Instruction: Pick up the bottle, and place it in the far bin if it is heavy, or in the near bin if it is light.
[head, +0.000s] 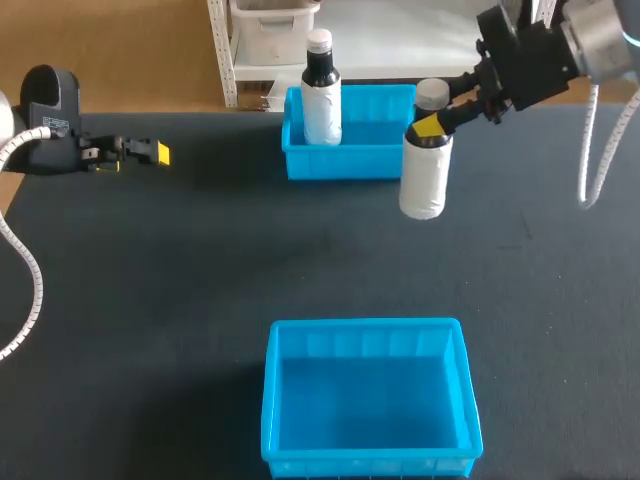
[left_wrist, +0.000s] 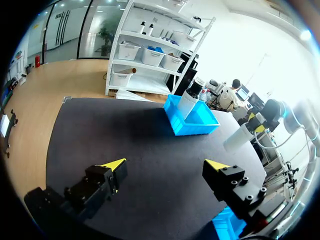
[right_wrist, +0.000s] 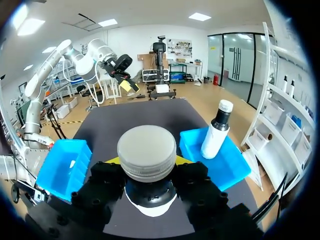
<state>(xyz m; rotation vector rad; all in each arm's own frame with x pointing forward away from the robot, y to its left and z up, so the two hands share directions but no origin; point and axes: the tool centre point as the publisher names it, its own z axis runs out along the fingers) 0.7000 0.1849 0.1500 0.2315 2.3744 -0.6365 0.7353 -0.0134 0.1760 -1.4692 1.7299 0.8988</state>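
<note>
The dark bench (head: 150, 300) carries two blue bins: the far bin (head: 370, 162) at twelve o'clock, with a standing bottle (head: 322, 100) in it, and the near bin (head: 300, 455) at six. The right gripper (head: 430, 128) has its fingers clamped on the neck of the grey-capped bottle (head: 424, 175), which hangs at one o'clock beside the far bin. Pickup looks done; placing remains. The left wrist view shows the left gripper (left_wrist: 167, 165) with its fingers wide and holding nothing.

Dark table (head: 150, 300), far bin (head: 345, 165), near bin (head: 365, 327) — both blue
</note>
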